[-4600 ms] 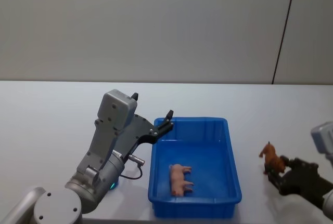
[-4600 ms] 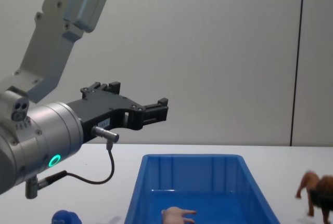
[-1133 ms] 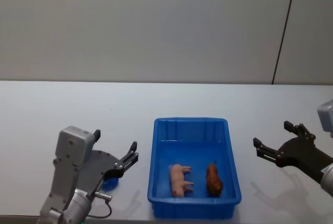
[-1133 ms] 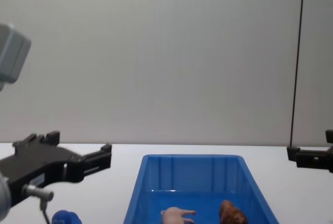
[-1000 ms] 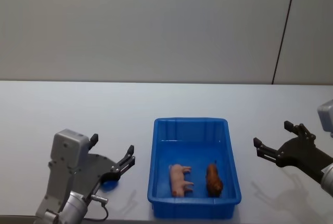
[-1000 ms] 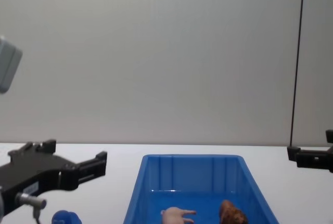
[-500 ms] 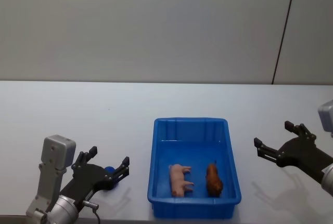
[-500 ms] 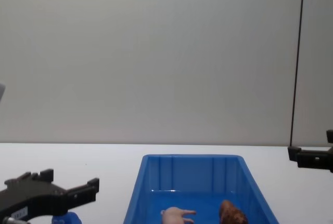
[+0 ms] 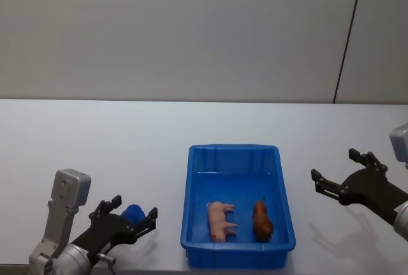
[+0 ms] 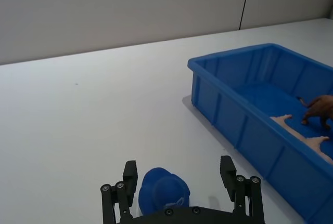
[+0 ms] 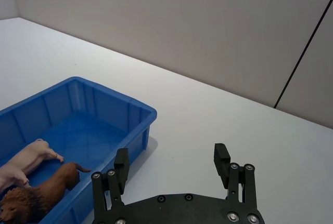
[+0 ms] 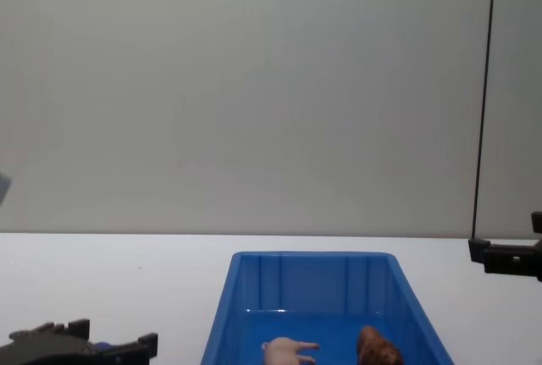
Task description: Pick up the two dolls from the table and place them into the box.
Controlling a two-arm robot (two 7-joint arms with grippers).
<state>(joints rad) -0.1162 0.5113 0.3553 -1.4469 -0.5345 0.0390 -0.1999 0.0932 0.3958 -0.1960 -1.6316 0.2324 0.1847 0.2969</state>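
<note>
1. Presently, the left gripper (image 9: 129,218) stands with its jaws spread wide, low over the white table (image 9: 95,147) to the left of the box, gripping nothing.
2. Between those jaws, seen from the left wrist view, sits the round blue doll (image 10: 163,193); I cannot tell whether either finger touches it. From the head view the blue doll (image 9: 132,213) rests on the table, apart from the box wall.
3. The right gripper (image 9: 344,171) is likewise spread open and empty, held above the table well to the right of the box. Its black fingers (image 11: 221,161) show bare table between them.
4. The box (image 9: 191,224), a bright blue bin, stands on the table between the two grippers, nearer the front edge.
5. Inside the box, the pale pink doll (image 9: 220,219) lies on its side on the floor, toward the near end.
6. Just beside it, on its right, lies the brown doll (image 9: 261,220), also on the box floor; the two are close but apart.
7. Behind the table stands a plain grey wall (image 9: 191,32) with one dark vertical seam on the right.
</note>
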